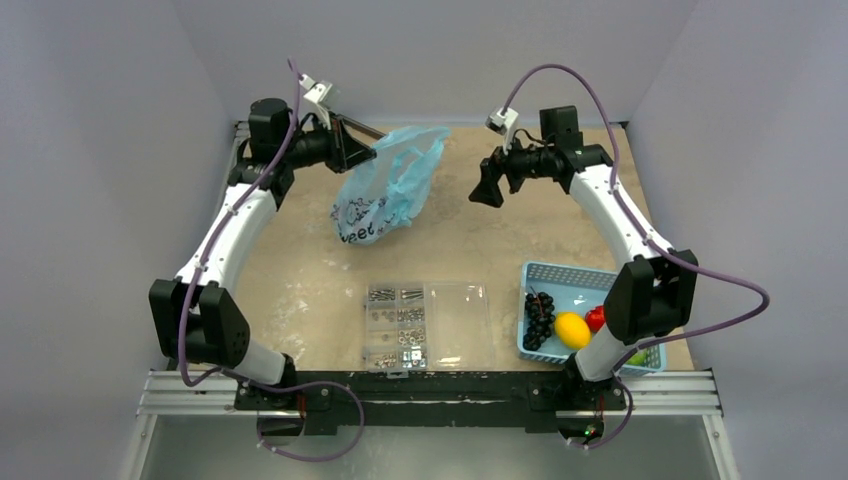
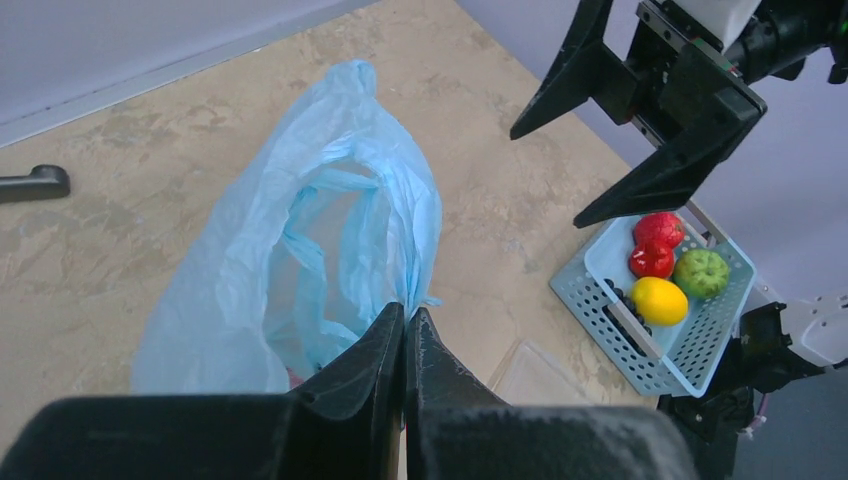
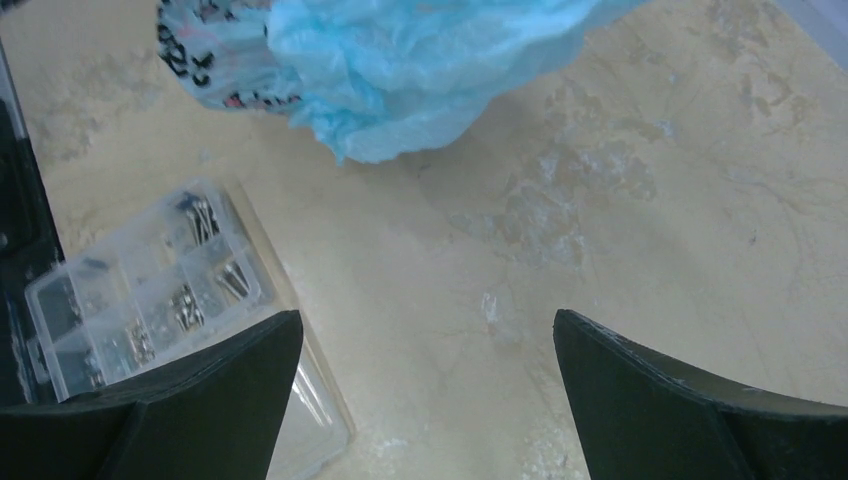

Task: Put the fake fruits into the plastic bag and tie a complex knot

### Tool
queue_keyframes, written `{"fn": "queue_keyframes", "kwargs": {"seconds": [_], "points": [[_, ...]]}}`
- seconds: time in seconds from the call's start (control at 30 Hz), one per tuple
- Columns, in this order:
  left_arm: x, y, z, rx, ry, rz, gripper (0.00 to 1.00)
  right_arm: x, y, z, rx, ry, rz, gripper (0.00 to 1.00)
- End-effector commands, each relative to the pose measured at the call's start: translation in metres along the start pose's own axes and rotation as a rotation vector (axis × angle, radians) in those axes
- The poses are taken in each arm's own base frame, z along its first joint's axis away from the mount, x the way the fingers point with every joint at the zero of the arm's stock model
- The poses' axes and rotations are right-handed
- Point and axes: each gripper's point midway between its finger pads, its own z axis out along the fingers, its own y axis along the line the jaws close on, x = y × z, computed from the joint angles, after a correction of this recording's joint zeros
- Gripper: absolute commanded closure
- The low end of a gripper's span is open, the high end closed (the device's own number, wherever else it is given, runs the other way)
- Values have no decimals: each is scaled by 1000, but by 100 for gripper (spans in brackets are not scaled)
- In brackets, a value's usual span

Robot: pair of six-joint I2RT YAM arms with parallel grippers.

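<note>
Left fingers pinch shut on the plastic bag's thin rim, right fingers gape empty; slippery film could slide free, collapsing the mouth before fake fruits arrive.

From above, the right arm covers most of the green fruit and a corner of the basket — one red fruit only peeks out. The plastic bag is cut off by the right wrist view's top edge, its print unreadable — the compartment box blurs.
</note>
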Motion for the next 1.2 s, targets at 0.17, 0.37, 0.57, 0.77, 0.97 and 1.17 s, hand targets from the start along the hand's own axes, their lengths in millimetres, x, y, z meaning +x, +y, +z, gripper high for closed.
{"fn": "queue_keyframes", "kwargs": {"seconds": [0.17, 0.37, 0.57, 0.77, 0.97, 1.17], "points": [[22, -60, 17, 74, 73, 124, 100, -85, 38, 16, -185, -272, 323, 1], [108, -70, 39, 93, 175, 85, 100, -31, 50, 48, -316, -141, 641, 1], [125, -100, 65, 173, 173, 116, 100, 13, 47, 82, -273, -44, 743, 2], [136, -105, 74, 142, 225, 178, 100, 27, 59, 89, -371, 36, 808, 12], [131, -114, 74, 154, 238, 182, 79, 11, 67, 79, -443, 4, 731, 100], [93, -106, 22, 100, 184, 101, 14, 28, 50, 66, -300, 70, 489, 100]]}}
